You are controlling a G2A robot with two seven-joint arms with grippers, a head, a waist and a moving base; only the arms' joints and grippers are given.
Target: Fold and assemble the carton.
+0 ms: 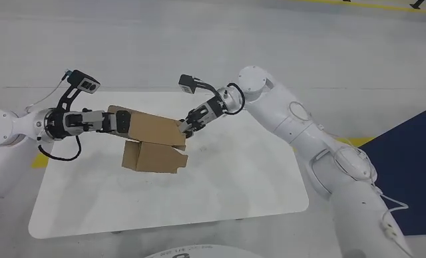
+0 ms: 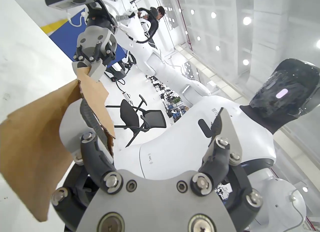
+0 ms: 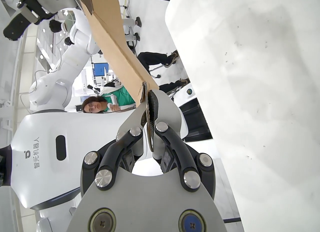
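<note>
Brown cardboard carton (image 1: 150, 128): raised between my two grippers, a lower panel hanging toward the table.
Right gripper (image 3: 150, 102): pinched tight on the carton's flap edge, got it!
Left gripper (image 2: 152, 110): jaws spread wide, one jaw lying against the carton's other end.
White rounded table (image 1: 233, 185): right beneath the carton; whether the hanging panel touches it, I can't tell.

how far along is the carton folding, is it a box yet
Early stage. Done: the carton is held up, the right gripper shut on one edge. In hand: the left gripper is open, one finger against the other end, apparently spreading it. Left: flaps look unfolded; no closed box yet.
</note>
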